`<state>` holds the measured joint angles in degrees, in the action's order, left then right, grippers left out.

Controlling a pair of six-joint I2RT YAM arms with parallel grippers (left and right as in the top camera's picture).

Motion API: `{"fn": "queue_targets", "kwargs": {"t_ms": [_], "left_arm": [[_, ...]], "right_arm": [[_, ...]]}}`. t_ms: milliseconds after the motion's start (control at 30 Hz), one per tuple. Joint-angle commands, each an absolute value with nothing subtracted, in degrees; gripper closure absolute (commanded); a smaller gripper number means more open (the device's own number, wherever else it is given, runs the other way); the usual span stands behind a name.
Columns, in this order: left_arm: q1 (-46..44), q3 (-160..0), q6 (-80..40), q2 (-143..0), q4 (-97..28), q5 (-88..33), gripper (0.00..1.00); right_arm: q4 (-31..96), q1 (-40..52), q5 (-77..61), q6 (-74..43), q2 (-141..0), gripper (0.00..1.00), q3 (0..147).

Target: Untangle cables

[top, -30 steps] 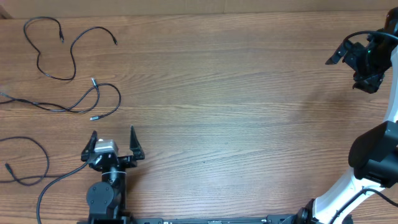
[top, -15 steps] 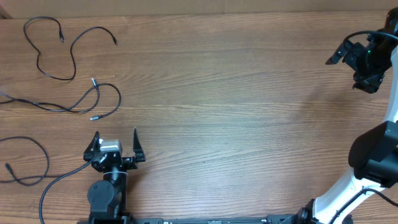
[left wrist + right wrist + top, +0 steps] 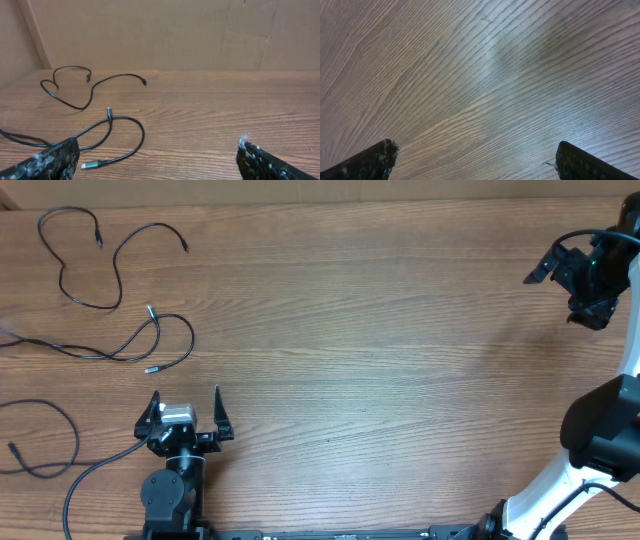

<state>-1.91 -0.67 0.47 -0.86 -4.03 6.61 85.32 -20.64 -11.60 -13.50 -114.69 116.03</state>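
Observation:
Three thin black cables lie apart at the table's left. The far cable [image 3: 62,280] snakes near the back edge. The middle cable [image 3: 192,338] makes a loop with a silver plug. The near cable [image 3: 76,432] curls at the left edge. My left gripper [image 3: 185,402] is open and empty, just in front of the middle cable. In the left wrist view the middle cable [image 3: 143,136] and its silver plug [image 3: 90,164] lie just ahead of my left gripper [image 3: 157,160], with the far cable [image 3: 120,75] beyond. My right gripper [image 3: 558,295] is open and empty at the far right, over bare wood [image 3: 477,160].
A wooden table [image 3: 380,350] with a cardboard wall [image 3: 175,30] along its back edge. A thicker black robot cable [image 3: 90,475] runs left of the left arm's base. The right arm [image 3: 600,440] stands along the right edge.
My left gripper has shifted slightly down. The cables and the right arm have not moved.

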Motion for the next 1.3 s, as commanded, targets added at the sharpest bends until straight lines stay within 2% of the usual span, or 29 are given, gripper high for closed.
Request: {"fn": "queue_targets", "kwargs": {"t_ms": [0, 433, 700, 900, 1267], "left_arm": [[-2.2, -0.3, 1.7, -0.3, -3.9, 5.9, 0.00], [-2.2, -0.3, 1.7, -0.3, -3.9, 5.9, 0.01], [-2.2, -0.3, 1.7, -0.3, -3.9, 5.9, 0.00], [-2.2, -0.3, 1.7, -0.3, -3.9, 5.9, 0.00], [-2.2, -0.3, 1.7, -0.3, -3.9, 5.9, 0.00]], "right_arm": [[85.2, -20.8, -11.7, -13.7, -113.3, 0.00, 117.0], [85.2, -20.8, -11.7, -13.7, -112.6, 0.00, 117.0], [85.2, -20.8, -11.6, -13.5, -107.1, 0.00, 117.0], [80.7, -20.1, -10.2, -13.0, -99.8, 0.00, 116.9], [63.1, -7.5, -10.3, 6.8, -81.1, 0.00, 106.0]]}}
